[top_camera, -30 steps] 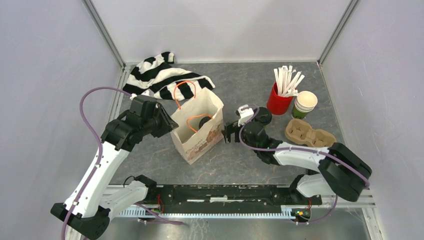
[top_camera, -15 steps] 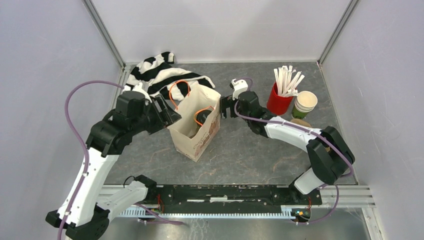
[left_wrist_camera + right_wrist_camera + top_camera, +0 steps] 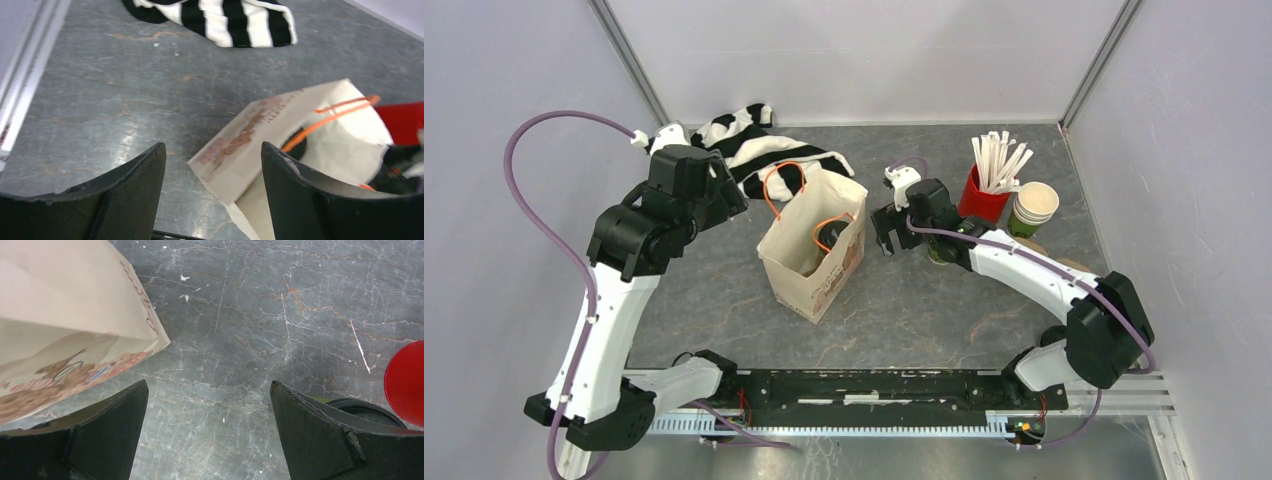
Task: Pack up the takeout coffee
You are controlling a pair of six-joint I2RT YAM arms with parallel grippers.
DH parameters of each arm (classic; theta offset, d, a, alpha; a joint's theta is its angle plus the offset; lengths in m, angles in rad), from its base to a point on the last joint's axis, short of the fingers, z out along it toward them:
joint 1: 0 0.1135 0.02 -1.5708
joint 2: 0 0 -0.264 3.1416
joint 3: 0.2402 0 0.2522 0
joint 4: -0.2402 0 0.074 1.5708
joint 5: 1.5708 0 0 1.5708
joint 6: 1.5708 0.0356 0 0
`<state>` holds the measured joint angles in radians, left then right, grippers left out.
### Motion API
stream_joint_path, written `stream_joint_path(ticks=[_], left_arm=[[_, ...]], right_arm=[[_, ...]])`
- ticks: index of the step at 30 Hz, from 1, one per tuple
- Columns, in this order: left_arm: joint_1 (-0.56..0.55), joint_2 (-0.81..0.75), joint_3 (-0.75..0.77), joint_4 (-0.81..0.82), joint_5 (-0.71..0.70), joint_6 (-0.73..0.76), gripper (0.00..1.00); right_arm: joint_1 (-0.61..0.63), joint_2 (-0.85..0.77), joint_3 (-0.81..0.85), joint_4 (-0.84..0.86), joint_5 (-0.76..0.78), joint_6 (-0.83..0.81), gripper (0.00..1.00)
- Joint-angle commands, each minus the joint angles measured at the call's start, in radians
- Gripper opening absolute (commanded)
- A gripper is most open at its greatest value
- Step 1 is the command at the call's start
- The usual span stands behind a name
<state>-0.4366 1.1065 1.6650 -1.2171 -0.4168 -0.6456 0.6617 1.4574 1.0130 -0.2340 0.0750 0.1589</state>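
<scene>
An open paper bag [image 3: 809,270] with orange handles stands mid-table. One takeout coffee shows as a black lid [image 3: 829,239] inside it, and as a dark shape in the left wrist view [image 3: 301,144]. The second coffee [image 3: 941,256] stands right of the bag, mostly hidden under my right arm. Its black lid [image 3: 368,410] shows beside my right finger. My right gripper [image 3: 884,234] is open and empty between bag and cup, above bare table [image 3: 208,385]. My left gripper [image 3: 727,196] is open and empty, left of the bag and apart from it [image 3: 212,147].
A red cup of white sticks [image 3: 983,200] and stacked lidless cups [image 3: 1033,208] stand at the back right. A brown cup carrier [image 3: 1076,268] lies partly under my right arm. A striped cloth [image 3: 744,150] lies behind the bag.
My left gripper has pulled back up and left, away from the bag's edge. My right gripper swung from the bag's side toward the back, then came slightly nearer.
</scene>
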Motion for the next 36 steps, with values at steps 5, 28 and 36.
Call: stream_joint_path(ticks=[5, 28, 36], left_arm=[[0.134, -0.039, -0.154, 0.031, -0.096, 0.046, 0.76], [0.366, 0.244, -0.761, 0.542, 0.64, 0.034, 0.48], [0.289, 0.066, -0.993, 0.62, 0.673, -0.134, 0.43]], right_arm=[[-0.004, -0.102, -0.047, -0.041, -0.093, 0.014, 0.98], [-0.006, 0.083, -0.072, 0.083, -0.232, 0.232, 0.98], [-0.012, 0.194, 0.036, 0.074, -0.224, 0.243, 0.98]])
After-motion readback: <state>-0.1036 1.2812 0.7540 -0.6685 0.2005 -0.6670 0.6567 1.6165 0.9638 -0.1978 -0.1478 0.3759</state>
